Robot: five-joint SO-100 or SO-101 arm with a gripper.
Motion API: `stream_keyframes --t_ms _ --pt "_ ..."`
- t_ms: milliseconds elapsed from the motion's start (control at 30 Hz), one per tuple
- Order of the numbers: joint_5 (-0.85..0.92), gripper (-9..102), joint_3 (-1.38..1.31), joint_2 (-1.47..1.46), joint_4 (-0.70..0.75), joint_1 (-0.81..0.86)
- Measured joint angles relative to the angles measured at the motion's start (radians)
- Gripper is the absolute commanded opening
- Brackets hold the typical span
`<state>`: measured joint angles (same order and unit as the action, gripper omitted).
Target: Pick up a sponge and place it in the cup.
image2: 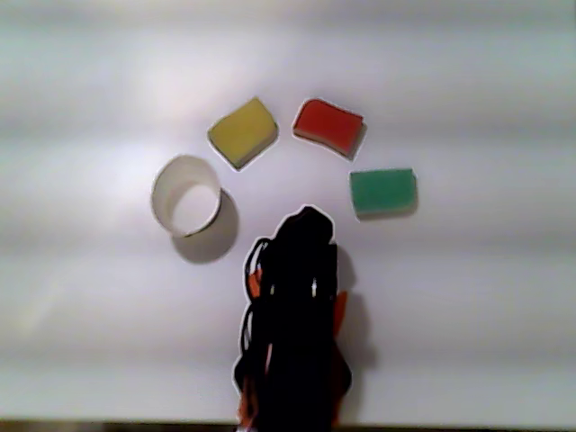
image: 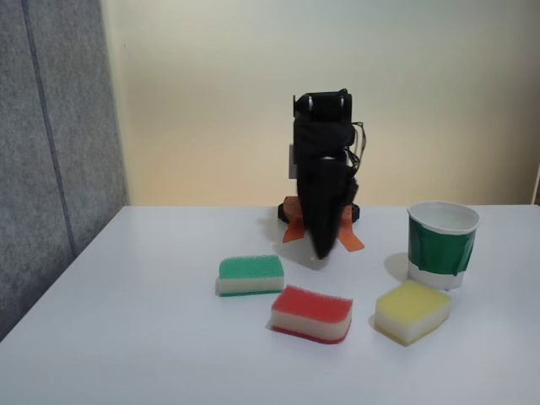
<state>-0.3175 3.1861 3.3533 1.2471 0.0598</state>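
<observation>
The sponge [image: 310, 313] with the red top and cream middle lies flat on the white table, front centre in the fixed view; in the other view the sponge [image2: 328, 126] sits upper middle. The dark green cup [image: 437, 246] stands upright at the right, its white inside holding nothing; from above the cup [image2: 162, 191] is at the left. My black gripper [image: 321, 251] points down at the table behind the sponges, its fingers tapering together to one tip with nothing held. In the other view the gripper [image2: 308, 219] is between cup and sponges, apart from all.
A green-topped sponge [image: 251, 274] lies left of the red one and a yellow sponge [image: 412, 310] lies right of it, just in front of the cup. The arm's base with orange parts [image: 295, 228] stands behind. A grey panel [image: 51, 126] borders the left side.
</observation>
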Motion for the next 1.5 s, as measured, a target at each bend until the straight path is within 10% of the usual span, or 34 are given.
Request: stream_keyframes --t_ms 400,633,1100,1500 --pt "0.500 13 -0.002 0.000 -0.193 0.028" --pt "0.322 13 -0.160 -0.052 -0.095 -0.060" --pt "0.557 13 -1.187 -1.131 0.318 0.002" --pt "0.842 13 -1.761 -1.827 0.333 0.156"
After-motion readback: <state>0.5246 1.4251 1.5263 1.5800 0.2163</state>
